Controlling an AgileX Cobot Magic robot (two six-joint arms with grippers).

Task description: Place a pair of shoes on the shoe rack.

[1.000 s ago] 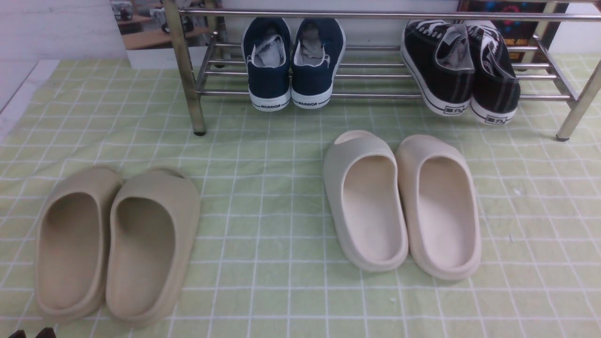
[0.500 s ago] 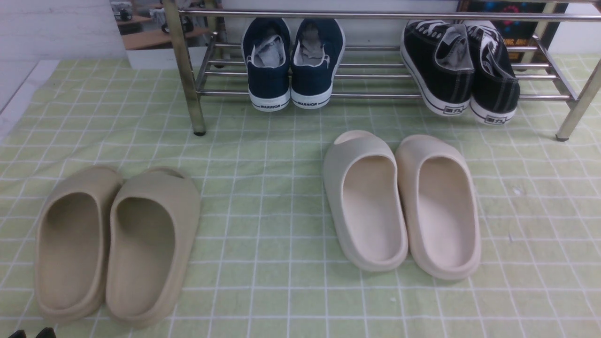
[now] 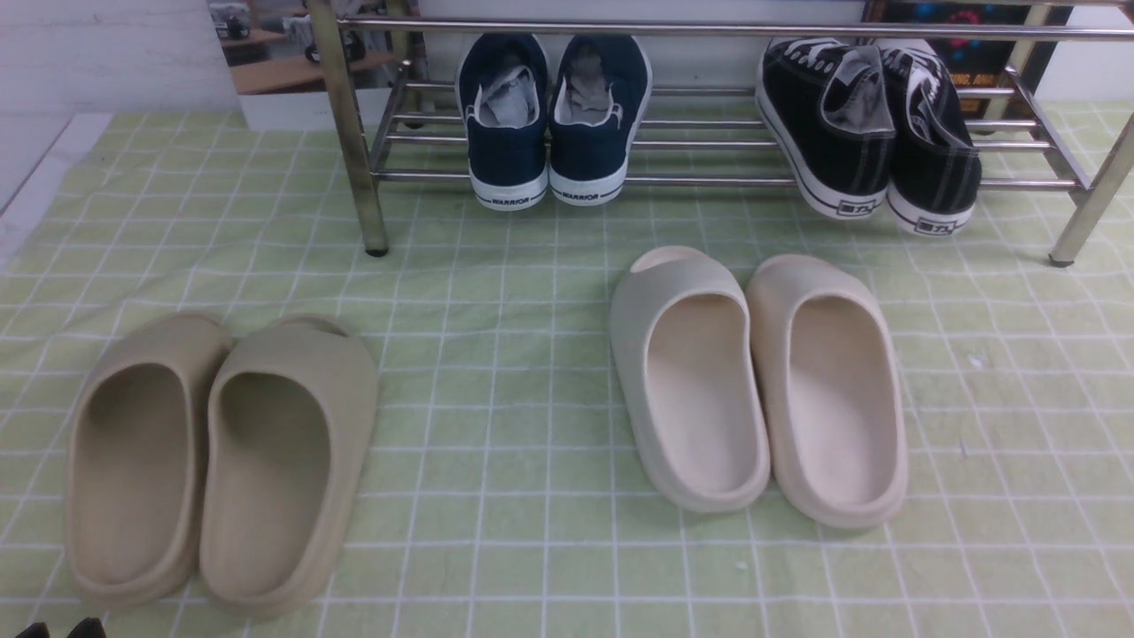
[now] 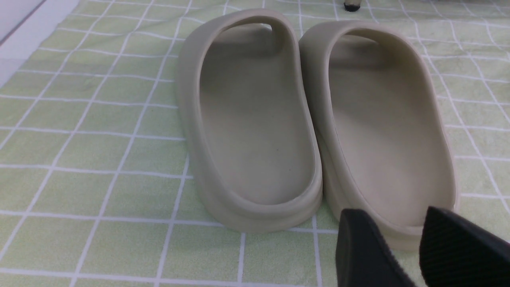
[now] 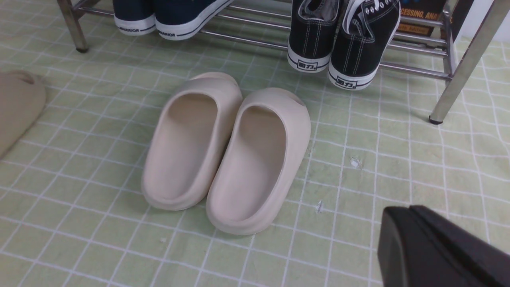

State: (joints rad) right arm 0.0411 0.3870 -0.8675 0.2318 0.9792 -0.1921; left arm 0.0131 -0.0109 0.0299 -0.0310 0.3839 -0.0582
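Already the pair of shoes (image 3: 873,133) sits on the shoe rack (image 3: 709,182) at its right end, heels overhanging the front rod, long axes running front to back. The right gripper (image 5: 422,247) – nearer, jaws shut, empty – hangs well short; left gripper (image 4: 414,247) open by the tan slides (image 4: 314,119).

Left tool (image 4: 402,235) open, right tool (image 5: 414,231) closed.

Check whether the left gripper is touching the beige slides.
Cannot tell. In the left wrist view the open left gripper overlaps the heel of the beige slides, with no plain gap or contact.
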